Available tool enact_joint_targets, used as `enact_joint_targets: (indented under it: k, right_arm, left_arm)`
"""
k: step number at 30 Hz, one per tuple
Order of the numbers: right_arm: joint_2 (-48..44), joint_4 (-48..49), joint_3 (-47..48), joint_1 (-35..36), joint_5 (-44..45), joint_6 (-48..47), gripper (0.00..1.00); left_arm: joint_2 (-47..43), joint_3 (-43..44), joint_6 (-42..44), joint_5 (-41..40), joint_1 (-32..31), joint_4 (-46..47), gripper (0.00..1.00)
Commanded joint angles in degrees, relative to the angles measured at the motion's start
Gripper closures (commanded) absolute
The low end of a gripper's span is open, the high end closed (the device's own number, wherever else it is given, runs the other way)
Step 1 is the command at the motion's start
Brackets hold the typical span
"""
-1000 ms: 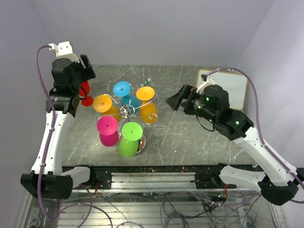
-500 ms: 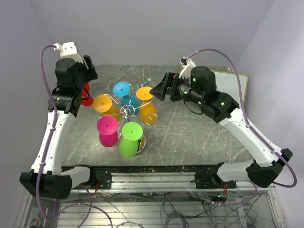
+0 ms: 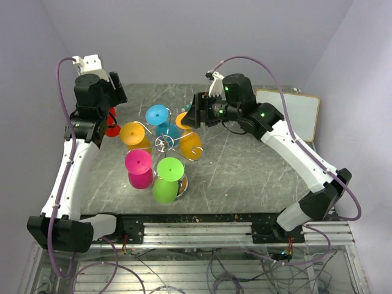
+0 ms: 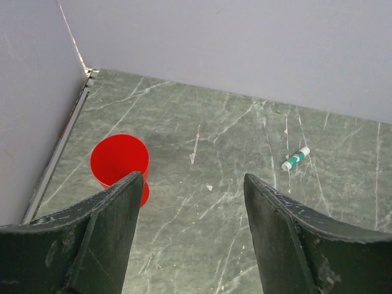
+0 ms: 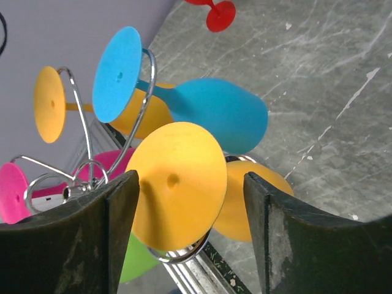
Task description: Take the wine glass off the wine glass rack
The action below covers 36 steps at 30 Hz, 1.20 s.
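The chrome wine glass rack (image 3: 163, 143) stands mid-table with several coloured wine glasses hanging upside down on it: blue (image 3: 157, 114), pink (image 3: 138, 160), green (image 3: 169, 168) and two orange ones. My right gripper (image 3: 190, 116) is at the rack's far right arm. In the right wrist view it (image 5: 191, 177) is open, its fingers on either side of the orange glass's round foot (image 5: 177, 184), with the bowl (image 5: 254, 202) behind. A red wine glass (image 3: 111, 125) stands on the table at far left. My left gripper (image 4: 193, 177) hangs open and empty beside that red glass (image 4: 119, 160).
A small white-and-green tube (image 4: 296, 158) lies on the marble top behind the rack. A whiteboard (image 3: 297, 113) lies at the far right. Walls close the back and both sides. The blue glass (image 5: 214, 119) hangs just beyond the orange foot.
My right arm has swung left from the whiteboard to the rack, and its jaws have narrowed around the orange glass's foot. The left arm has hardly moved.
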Motion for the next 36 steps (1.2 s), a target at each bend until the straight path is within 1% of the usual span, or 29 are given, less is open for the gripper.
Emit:
enact_joint_targets:
  k: [1, 5, 7, 10, 16, 23, 26, 30, 36]
  right_arm:
    - [1.39, -1.55, 1.81, -1.58, -4.41, -2.22, 0.35]
    - [1.81, 0.20, 0.26, -3.11, -8.12, -0.60, 0.48]
    - [1.97, -0.36, 0.42, -3.15, -7.77, -0.78, 0.51]
    - [1.85, -1.13, 0.58, -3.22, -6.45, -1.25, 0.52]
    - [1.62, -1.84, 1.28, -3.22, -5.30, -1.51, 0.60]
    - [1.51, -3.85, 2.80, -3.20, -1.97, -2.28, 0.60]
    - [1.65, -4.74, 3.87, -3.20, -1.25, -2.51, 0.66]
    - [2.04, -6.19, 5.44, -3.24, -0.36, -3.06, 0.67]
    - [2.29, -7.54, 6.39, -3.24, 0.77, -3.15, 0.75]
  left_arm:
    - [-0.24, 2.00, -0.05, 1.34, 1.22, 0.53, 0.24]
    - [0.39, 2.26, -0.89, 3.16, 2.78, 0.36, 0.25]
    - [0.56, 2.35, -1.17, 3.85, 3.23, 0.35, 0.25]
    - [0.75, 2.43, -1.59, 4.81, 3.57, 0.36, 0.25]
    - [0.97, 2.44, -1.97, 5.36, 3.67, 0.36, 0.26]
    - [1.28, 2.53, -2.25, 6.08, 4.06, 0.27, 0.26]
    - [1.36, 2.53, -2.49, 6.40, 4.36, 0.34, 0.27]
    - [1.65, 2.53, -2.78, 7.00, 4.90, 0.32, 0.27]
    - [1.81, 2.66, -3.13, 7.84, 5.51, 0.36, 0.28]
